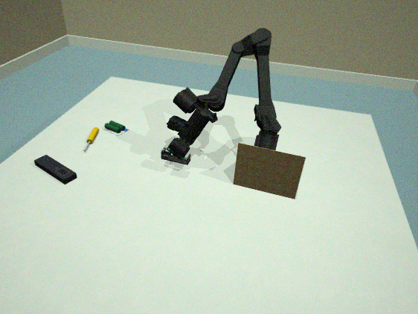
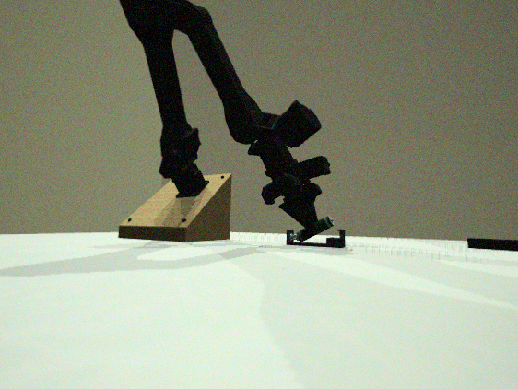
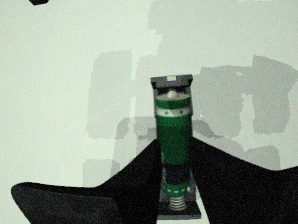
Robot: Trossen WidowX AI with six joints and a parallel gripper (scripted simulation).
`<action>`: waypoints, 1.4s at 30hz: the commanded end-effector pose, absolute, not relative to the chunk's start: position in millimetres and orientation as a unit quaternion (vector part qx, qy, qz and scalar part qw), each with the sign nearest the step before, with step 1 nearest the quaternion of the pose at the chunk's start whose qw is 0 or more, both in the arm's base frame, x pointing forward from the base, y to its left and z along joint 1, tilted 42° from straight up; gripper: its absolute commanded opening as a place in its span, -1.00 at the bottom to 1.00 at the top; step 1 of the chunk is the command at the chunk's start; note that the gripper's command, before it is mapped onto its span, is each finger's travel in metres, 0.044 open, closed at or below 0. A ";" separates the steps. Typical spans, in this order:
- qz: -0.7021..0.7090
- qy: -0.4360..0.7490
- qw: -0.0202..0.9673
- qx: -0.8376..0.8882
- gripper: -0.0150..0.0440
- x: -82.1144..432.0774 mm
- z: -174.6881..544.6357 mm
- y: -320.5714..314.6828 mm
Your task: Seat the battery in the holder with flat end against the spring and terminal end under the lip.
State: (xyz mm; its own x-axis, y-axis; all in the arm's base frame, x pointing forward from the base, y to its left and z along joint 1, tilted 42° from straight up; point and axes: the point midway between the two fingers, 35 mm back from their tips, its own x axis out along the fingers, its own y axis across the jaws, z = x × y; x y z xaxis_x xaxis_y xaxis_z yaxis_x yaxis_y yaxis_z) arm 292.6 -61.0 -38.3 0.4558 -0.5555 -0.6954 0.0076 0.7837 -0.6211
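Observation:
The green battery point(image 2: 323, 224) point(image 3: 174, 135) is tilted. In the exterior view its flat end is low at the spring side of the black holder point(image 1: 175, 160) point(image 2: 318, 245) point(image 3: 180, 216), and its terminal end is raised above the level of the lip. In the wrist view the flat end is at the spring point(image 3: 177, 202), and the terminal points toward the lip end point(image 3: 171, 81). Whether the flat end presses the spring is hard to tell. My gripper point(image 2: 313, 228) point(image 3: 173, 144) is shut on the battery around its lower middle, leaning over the holder. In the top view the gripper largely hides the battery.
A black remote-like block point(image 1: 56, 169) point(image 2: 492, 244), a yellow screwdriver point(image 1: 92, 136) and a pair of green cylinders point(image 1: 114, 126) lie left of the holder in the top view. The arm's wedge-shaped wooden base point(image 1: 269, 171) point(image 2: 207, 221) stands on the other side.

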 end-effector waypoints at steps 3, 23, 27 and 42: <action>-0.171 0.510 0.797 -0.275 -0.28 291.2 -44.7 -59.4; -0.182 0.549 0.774 -0.257 -0.28 298.6 -49.8 -60.2; -0.185 0.558 0.769 -0.253 -0.28 299.0 -50.4 -60.9; -0.197 0.590 0.745 -0.240 -0.28 300.1 -51.3 -63.8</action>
State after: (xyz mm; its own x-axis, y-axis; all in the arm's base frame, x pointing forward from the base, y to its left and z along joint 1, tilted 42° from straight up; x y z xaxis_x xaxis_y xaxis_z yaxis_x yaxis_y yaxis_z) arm 304.8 -61.3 -46.6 0.2612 -0.5767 -0.7741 0.0137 0.8041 -0.5944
